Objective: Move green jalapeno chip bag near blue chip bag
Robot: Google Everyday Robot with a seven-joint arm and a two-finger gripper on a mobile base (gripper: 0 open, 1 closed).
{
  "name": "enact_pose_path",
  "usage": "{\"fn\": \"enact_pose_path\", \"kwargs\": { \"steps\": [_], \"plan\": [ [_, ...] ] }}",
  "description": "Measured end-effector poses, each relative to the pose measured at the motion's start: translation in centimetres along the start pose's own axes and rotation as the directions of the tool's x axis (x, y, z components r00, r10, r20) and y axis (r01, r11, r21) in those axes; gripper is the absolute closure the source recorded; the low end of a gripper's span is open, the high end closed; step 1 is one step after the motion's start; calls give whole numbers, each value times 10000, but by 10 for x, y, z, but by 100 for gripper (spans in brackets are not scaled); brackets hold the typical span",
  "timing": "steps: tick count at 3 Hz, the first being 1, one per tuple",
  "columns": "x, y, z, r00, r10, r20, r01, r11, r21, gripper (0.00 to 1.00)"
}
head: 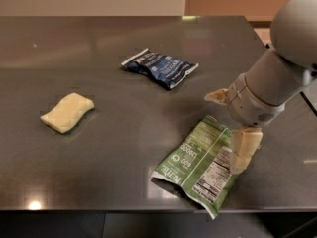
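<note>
- The green jalapeno chip bag (195,165) is lying flat near the front edge of the dark worktop (114,152), label side up.
- The claw (225,132) is hanging over the bag's right end, its fingers spread wide and gripping nothing.
- One pale finger (243,150) is pointing down at the white nutrition panel; whether it is touching is unclear.
- The blue chip bag (161,67) is sitting well apart, farther back.
- A yellow sponge (67,112) is lying to the left.
</note>
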State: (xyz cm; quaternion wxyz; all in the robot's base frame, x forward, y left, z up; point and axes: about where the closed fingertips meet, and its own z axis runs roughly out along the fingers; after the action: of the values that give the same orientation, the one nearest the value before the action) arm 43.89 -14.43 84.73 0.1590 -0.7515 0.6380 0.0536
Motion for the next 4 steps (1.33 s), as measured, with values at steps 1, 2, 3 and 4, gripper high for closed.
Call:
{"fn": "enact_pose_path", "kwargs": {
  "steps": [1, 2, 3, 4],
  "plan": [
    [3, -2, 16, 9994, -330, 51, 331, 9993, -199, 0],
    [5, -1, 21, 9983, -583, 77, 585, 9978, -297, 18],
    [5, -2, 20, 9973, -723, 90, 726, 9969, -294, 41],
    [4, -3, 16, 9972, -750, 74, 752, 9968, -268, 65]
  ]
}}
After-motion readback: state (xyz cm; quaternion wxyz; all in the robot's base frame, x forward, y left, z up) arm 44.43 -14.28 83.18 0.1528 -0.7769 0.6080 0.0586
